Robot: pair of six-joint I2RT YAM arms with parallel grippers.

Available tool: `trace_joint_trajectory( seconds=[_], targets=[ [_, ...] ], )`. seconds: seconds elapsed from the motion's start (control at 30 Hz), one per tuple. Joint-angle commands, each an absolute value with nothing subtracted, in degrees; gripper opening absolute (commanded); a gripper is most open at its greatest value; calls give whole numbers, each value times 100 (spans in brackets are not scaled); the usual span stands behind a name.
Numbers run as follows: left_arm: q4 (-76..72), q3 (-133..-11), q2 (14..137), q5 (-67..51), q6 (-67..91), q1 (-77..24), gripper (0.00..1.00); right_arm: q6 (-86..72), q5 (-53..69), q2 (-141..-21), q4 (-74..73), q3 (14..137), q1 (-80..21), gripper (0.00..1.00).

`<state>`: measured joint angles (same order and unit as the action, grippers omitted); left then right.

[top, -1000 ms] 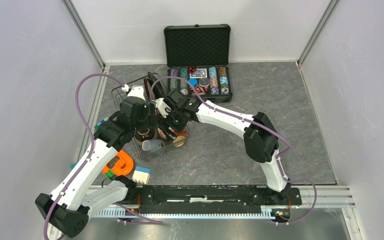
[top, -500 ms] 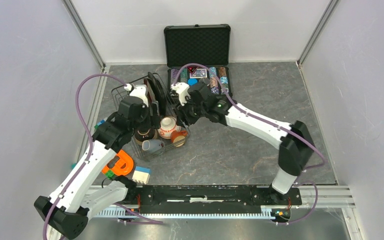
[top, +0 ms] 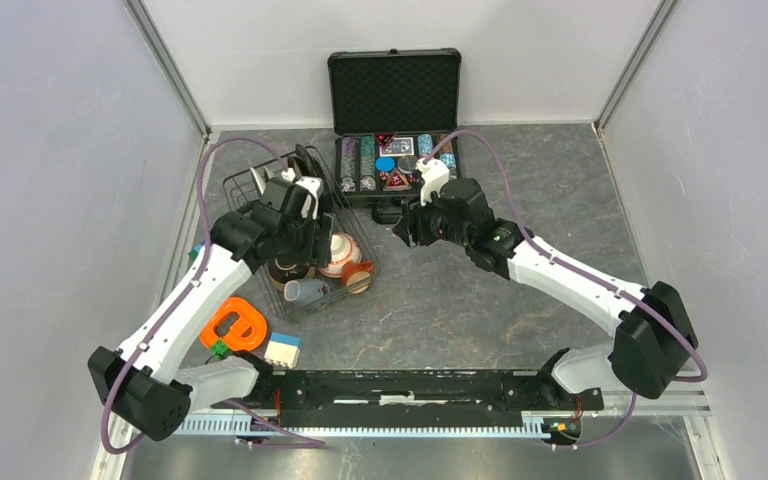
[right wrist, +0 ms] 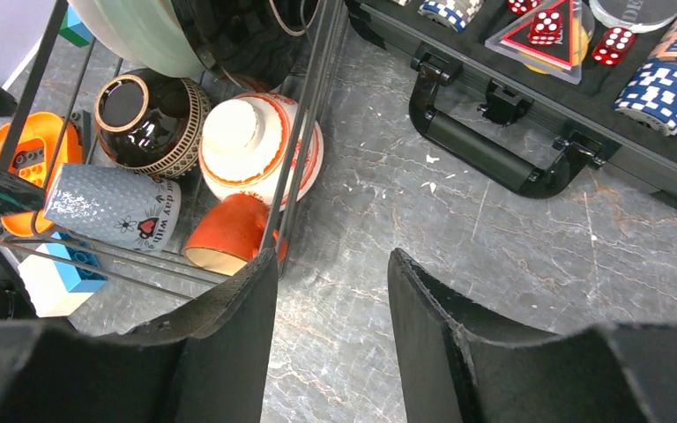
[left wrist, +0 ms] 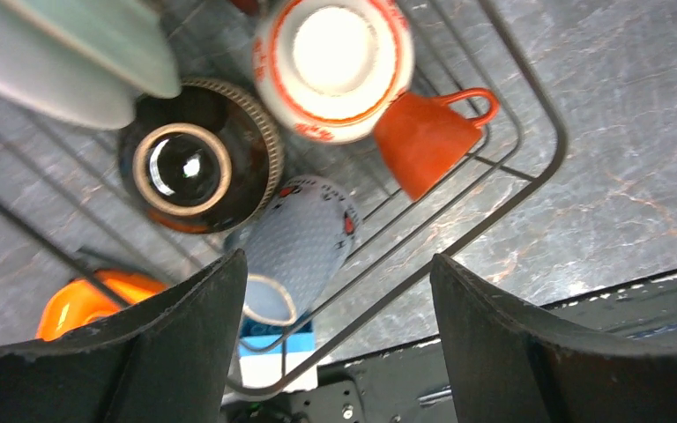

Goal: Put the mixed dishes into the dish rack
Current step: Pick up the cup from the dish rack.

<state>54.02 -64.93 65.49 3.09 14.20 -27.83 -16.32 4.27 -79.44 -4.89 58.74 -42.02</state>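
The dish rack (top: pixel 260 188) is a black wire basket at the left. Plates (top: pixel 300 170) stand on edge at its back. In it lie a dark bowl (left wrist: pixel 198 167), an upturned tan bowl with red pattern (left wrist: pixel 332 66), an orange cup (left wrist: pixel 423 141) and a grey-white cup (left wrist: pixel 300 247) on its side. My left gripper (left wrist: pixel 337 264) hangs open above the rack's near corner (left wrist: pixel 529 176) with nothing between its fingers. My right gripper (right wrist: pixel 332 260) is open and empty over the bare table, just right of the rack (right wrist: pixel 304 132) and apart from the orange cup (right wrist: pixel 229 238).
The open black case of poker chips (top: pixel 395 165) lies behind the right gripper, its handle (right wrist: pixel 494 150) facing the front. An orange ring toy (top: pixel 232 325) and a white-and-blue block (top: pixel 282 348) sit in front of the rack. Grey walls close both sides.
The right gripper has drawn back from over the rack to the right, leaving the tan bowl in the rack, and its jaws have narrowed. The left wrist has shifted right over the rack.
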Motion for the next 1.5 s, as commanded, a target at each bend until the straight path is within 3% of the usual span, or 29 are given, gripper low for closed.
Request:
trace_joint_trajectory(
  seconds=[0.0, 0.13, 0.37, 0.8, 0.97, 1.2, 1.47],
  targets=[
    [6729, -7263, 6671, 914, 1264, -2777, 78, -1815, 557, -7831, 112, 5766, -4228, 54],
    [7176, -7207, 6768, 580, 1399, -2777, 73, -1798, 595, -7841, 141, 5729, -4228, 54],
    [6494, -6439, 7192, 27, 1459, -2777, 65, -1747, 651, -7882, 141, 5713, -4194, 54],
    [5519, -6252, 7945, -702, 1433, -2878, 60, -1690, 653, -7908, 94, 5615, -4117, 55],
    [5419, -6486, 7643, -584, 1490, -2883, 67, -1673, 643, -7934, 79, 5616, -4091, 56],
    [5715, -6998, 7721, -43, 1300, -2883, 67, -1650, 689, -7951, 70, 5616, -4074, 56],
    [5262, -7280, 7573, -183, 929, -2883, 70, -1642, 664, -7952, 65, 5588, -4038, 57]
  ],
)
